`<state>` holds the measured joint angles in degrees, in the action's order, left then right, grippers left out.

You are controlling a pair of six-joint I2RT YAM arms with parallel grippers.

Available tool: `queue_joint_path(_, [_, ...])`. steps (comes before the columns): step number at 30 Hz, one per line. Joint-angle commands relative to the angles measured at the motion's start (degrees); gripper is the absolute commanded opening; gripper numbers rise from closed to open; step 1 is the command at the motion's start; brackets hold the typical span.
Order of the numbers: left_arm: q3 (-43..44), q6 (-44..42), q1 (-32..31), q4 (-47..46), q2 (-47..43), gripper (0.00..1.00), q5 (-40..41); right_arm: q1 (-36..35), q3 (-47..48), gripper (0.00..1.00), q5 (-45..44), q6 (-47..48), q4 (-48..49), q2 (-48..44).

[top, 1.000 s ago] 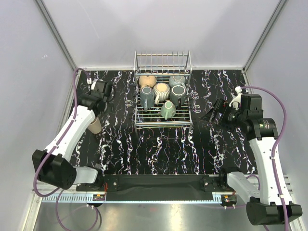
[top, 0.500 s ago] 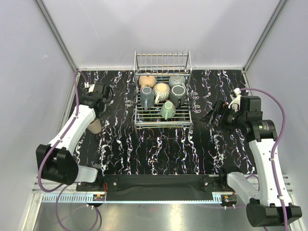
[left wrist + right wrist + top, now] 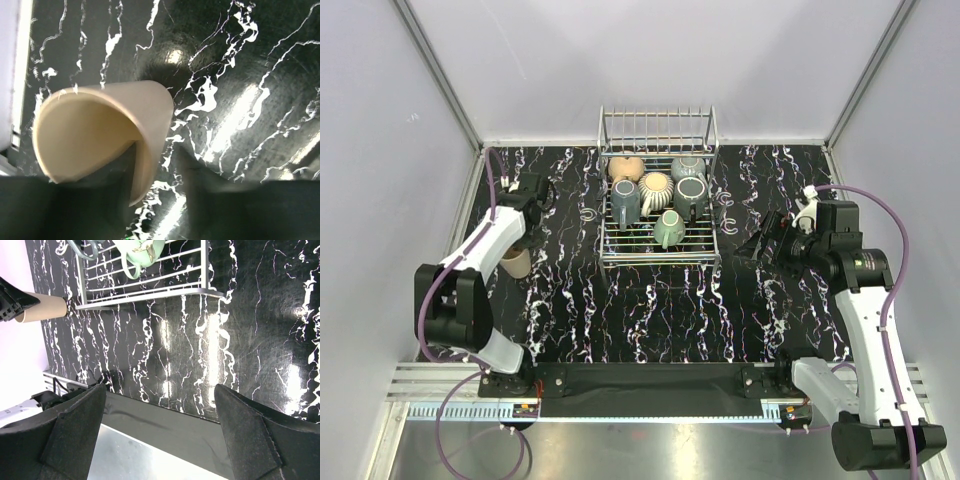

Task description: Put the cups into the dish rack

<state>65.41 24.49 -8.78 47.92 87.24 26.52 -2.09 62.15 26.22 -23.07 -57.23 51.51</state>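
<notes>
A tan cup (image 3: 516,262) stands upright by the table's left edge. My left gripper (image 3: 518,246) is down over it. In the left wrist view the cup (image 3: 100,125) fills the left half, and the left gripper (image 3: 162,175) straddles its right wall: one finger sits inside the cup, the other outside, with a strip of table showing between wall and outer finger. The silver dish rack (image 3: 660,262) at the back middle holds several cups, among them a pale green one (image 3: 669,230). My right gripper (image 3: 750,245) hovers open and empty to the right of the rack.
Black marbled tabletop (image 3: 650,310) with white walls on three sides; the left wall is close beside the tan cup. The right wrist view shows the rack's front rim (image 3: 150,292), the green cup (image 3: 142,250), the tan cup (image 3: 42,307) and the table's near edge.
My left arm has swung in and dropped over the tan cup, and its jaws have narrowed around the cup's wall. The right gripper has stayed in place, still open.
</notes>
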Motion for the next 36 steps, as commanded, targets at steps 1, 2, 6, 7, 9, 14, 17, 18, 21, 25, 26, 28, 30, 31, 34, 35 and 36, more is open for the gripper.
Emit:
queue_joint_path(1, [-0.4,-1.4,1.0,-3.4,0.4,0.23,-2.6,0.0,-0.4,0.95,1.6,2.1,1.8,0.1])
queue_joint_path(2, [-0.5,-1.6,1.0,-3.5,0.3,0.17,-2.6,-0.1,-0.5,0.95,2.9,2.8,2.1,-0.3])
queue_joint_path(6, [-1.0,-2.0,1.1,-3.5,-0.9,0.00,-3.5,0.0,-1.3,0.96,6.2,3.7,4.8,-2.5])
queue_joint_path(7, [-0.8,-2.0,1.1,-3.4,-1.5,0.00,-3.7,-0.1,-1.3,0.96,6.9,3.5,5.0,-2.6])
queue_joint_path(9, [-0.5,-1.9,1.1,-2.9,-3.7,0.00,-5.9,0.0,-1.3,0.96,8.3,3.1,5.6,-1.9])
queue_joint_path(14, [0.3,-1.6,0.8,-3.3,-12.8,0.00,-17.4,-0.1,-1.2,0.96,14.8,1.7,6.9,1.3])
queue_joint_path(17, [-0.9,0.4,-1.1,-6.8,-20.7,0.00,-30.1,-0.1,-2.2,0.96,18.3,-0.3,9.5,1.3])
queue_joint_path(18, [-1.2,1.3,-2.5,-8.5,-23.9,0.00,-31.8,0.0,-2.6,0.96,19.2,-1.8,11.2,1.2])
queue_joint_path(21, [-3.4,6.2,-5.6,-13.6,-30.0,0.00,-39.4,-0.1,-4.6,0.97,23.4,-5.1,15.4,1.1])
queue_joint_path(25, [-9.8,14.3,-10.0,-25.7,-34.8,0.00,-51.5,-0.1,-8.4,0.98,27.5,-10.1,22.0,-0.2])
queue_joint_path(26, [-10.9,17.3,-11.3,-28.3,-35.5,0.00,-54.0,-0.1,-9.1,0.99,28.3,-11.5,23.6,-1.0])
queue_joint_path(28, [-13.6,20.0,-15.6,-34.7,-36.4,0.00,-54.3,-0.1,-10.8,1.00,31.2,-15.6,28.8,-1.9])
queue_joint_path(30, [-15.7,23.4,-19.2,-40.8,-37.6,0.00,-54.8,-0.1,-11.3,1.00,33.2,-18.7,33.4,-3.8])
queue_joint_path(31, [-16.3,24.4,-19.8,-42.4,-37.8,0.00,-54.9,-0.1,-11.3,1.00,33.5,-19.8,34.8,-4.7])
queue_joint_path(34, [-18.7,28.6,-21.4,-47.7,-39.3,0.00,-54.5,-0.1,-11.3,1.00,35.3,-24.9,42.5,-8.0])
queue_joint_path(35, [-19.3,29.6,-21.7,-49.7,-39.8,0.00,-54.2,0.0,-11.3,1.00,35.7,-26.2,44.6,-9.1])
queue_joint_path(36, [-20.0,31.7,-22.0,-52.6,-40.3,0.00,-54.2,0.0,-11.2,1.00,36.1,-27.4,48.4,-9.5])
